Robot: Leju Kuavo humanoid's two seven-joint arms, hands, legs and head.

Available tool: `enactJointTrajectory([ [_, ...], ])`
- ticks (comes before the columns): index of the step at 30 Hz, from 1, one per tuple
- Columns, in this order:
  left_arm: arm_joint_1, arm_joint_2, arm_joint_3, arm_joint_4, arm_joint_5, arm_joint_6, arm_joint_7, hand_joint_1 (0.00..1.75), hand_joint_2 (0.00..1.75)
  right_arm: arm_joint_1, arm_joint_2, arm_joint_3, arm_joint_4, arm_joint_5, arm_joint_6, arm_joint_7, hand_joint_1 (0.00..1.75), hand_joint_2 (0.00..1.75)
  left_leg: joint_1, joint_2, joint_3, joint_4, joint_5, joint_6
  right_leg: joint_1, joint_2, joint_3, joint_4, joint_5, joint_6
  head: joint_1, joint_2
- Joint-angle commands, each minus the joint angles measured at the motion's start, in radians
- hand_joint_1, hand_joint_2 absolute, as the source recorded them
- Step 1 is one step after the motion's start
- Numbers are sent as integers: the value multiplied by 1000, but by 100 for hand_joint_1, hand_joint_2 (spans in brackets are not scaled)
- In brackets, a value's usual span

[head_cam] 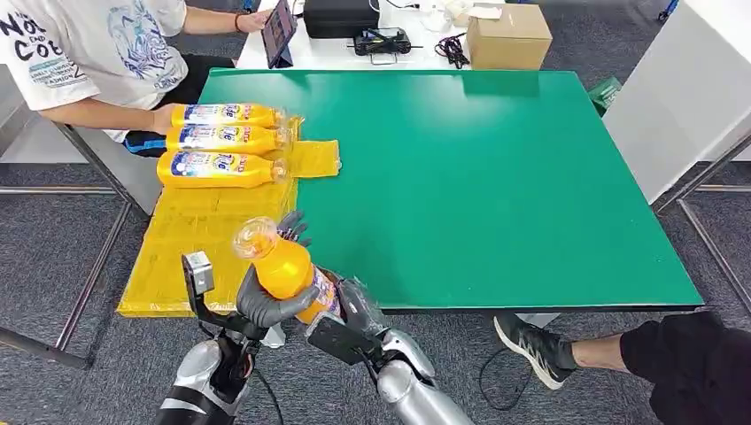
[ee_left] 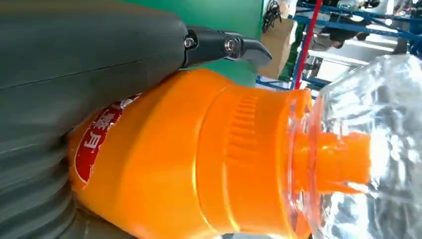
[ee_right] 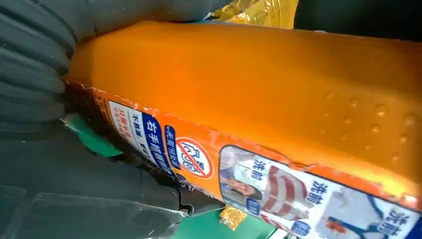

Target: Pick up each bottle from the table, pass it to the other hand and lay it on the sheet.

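The right hand grasps one orange bottle (head_cam: pixel 285 266) at the lower centre of the head view, held in the air just off the near edge of the green table (head_cam: pixel 496 186). The left hand (head_cam: pixel 266 303) is open at the upper body below the clear cap; the right hand (head_cam: pixel 350 312) clasps the labelled base. The bottle tilts, cap toward the upper left. In the left wrist view a grey thumb and a dark finger (ee_left: pixel 226 47) lie at the bottle's shoulder (ee_left: pixel 199 164); in the right wrist view the hand (ee_right: pixel 74 149) clasps the labelled end (ee_right: pixel 278 99).

This appears to be the hand-over itself. Three bottles (head_cam: pixel 221 142) already lie side by side at the far end of the yellow sheet (head_cam: pixel 186 239), in the upper left of the frame, with a person's hand (head_cam: pixel 164 118) touching the farthest one.

Risks, as judged:
- If the right hand releases before the left hand's grip is firm, the bottle may drop past the table edge to the floor, since it hangs beside the table, not over it.
- The plastic looks smooth; a grip near the tapering shoulder could slide toward the cap.
- A rounded bottle laid down could roll off the sheet or knock the laid row.
- The person's hand lies near the placement area; contact is possible.
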Motion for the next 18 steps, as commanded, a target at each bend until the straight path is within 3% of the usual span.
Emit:
enactJointTrajectory([
  [1,-68,19,-70,79,-8,-6,10,0,175,-48,1,82,115,6,10,2,175,175,0,-1,3,-1,-1,-1,1,-1,4,-1,-1,-1,0,0],
  [8,-68,19,-70,79,-8,-6,10,0,175,-48,1,82,115,6,10,2,175,175,0,-1,4,-1,-1,-1,1,-1,5,-1,-2,-2,0,0],
  [9,-68,19,-70,79,-8,-6,10,0,175,-48,1,82,115,6,10,2,175,175,1,0,11,-1,-4,-2,2,0,11,-1,-4,-3,0,0],
  [13,-72,22,-73,79,-19,-11,6,3,175,-53,-1,85,120,5,10,4,175,175,1,-1,6,-1,-2,-1,1,-1,6,-1,-2,-2,0,0],
  [14,-73,21,-70,79,-17,-12,3,131,175,-54,-1,86,122,4,11,5,175,175,0,-1,3,-1,-1,-1,1,-1,3,0,-1,-1,0,0],
  [15,-72,16,-60,77,0,-24,-4,175,175,-56,-1,88,126,4,11,6,175,175,1,0,6,-1,-2,-1,1,-1,6,0,-2,-2,0,0],
  [18,-66,7,-40,58,23,-35,-13,175,175,-58,0,91,134,2,11,8,169,175,1,0,6,0,-2,-1,1,-1,6,0,-3,-2,0,0],
])
